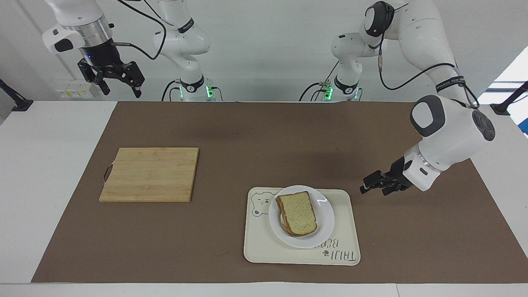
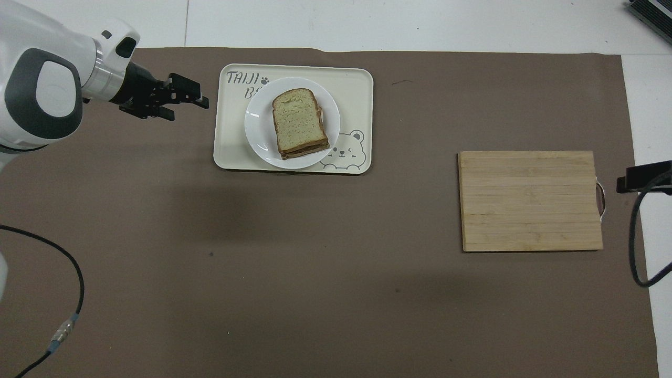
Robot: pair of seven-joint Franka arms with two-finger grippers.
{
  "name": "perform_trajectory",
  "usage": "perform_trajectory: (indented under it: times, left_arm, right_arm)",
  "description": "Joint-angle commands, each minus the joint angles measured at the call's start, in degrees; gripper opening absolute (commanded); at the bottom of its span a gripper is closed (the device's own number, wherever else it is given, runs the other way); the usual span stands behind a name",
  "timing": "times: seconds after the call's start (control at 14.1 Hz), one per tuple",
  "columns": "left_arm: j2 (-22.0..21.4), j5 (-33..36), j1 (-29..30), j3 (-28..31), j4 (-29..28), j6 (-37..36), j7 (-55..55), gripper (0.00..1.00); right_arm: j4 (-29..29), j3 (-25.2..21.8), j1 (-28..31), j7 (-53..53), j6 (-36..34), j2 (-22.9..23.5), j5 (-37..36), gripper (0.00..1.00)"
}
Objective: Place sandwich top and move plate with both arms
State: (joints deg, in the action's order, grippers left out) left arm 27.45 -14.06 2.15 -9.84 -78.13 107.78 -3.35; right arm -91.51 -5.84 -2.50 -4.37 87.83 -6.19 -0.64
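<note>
Parked high above the table's edge at its own end: right gripper (image 1: 119, 84), black fingers spread, holding nothing. Farther out, flat on the brown mat (image 1: 264, 136): pale bamboo cutting board (image 1: 150, 174). Farther again, lifted over the mat beside the cream bear-print tray (image 1: 264, 247): left gripper (image 1: 369, 185), jaws apart, empty. On that tray: small glossy white plate (image 1: 326, 218), speckled brown-crusted sandwich top (image 1: 298, 212) capping the stack.
</note>
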Motion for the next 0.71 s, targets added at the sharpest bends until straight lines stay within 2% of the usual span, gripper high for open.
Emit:
perform_trajectory:
  times: [0.0, 0.21, 0.42, 0.64]
  left_arm:
    - [-7.8, 3.5, 1.0, 2.1, -6.8, -0.5, -0.6, 1.0]
    - [-12.5, 7.9, 1.4, 2.6, -9.8, -1.5, -0.2, 1.0]
    - [-15.3, 13.3, 1.2, 2.5, -8.9, -9.1, 0.2, 1.0]
    - [-19.4, 13.5, 1.3, 2.6, -9.0, -15.1, 1.4, 1.0]
  right_arm:
    - [-0.1, -0.1, 0.2, 1.2, -0.6, -0.4, 0.5, 1.0]
    - [-0.1, -0.1, 0.2, 1.1, -0.6, -0.3, 0.5, 1.0]
    - [-0.1, -0.1, 0.2, 1.2, -0.5, -0.4, 0.5, 1.0]
    - [-0.1, -0.1, 0.2, 1.1, -0.5, -0.4, 0.5, 1.0]
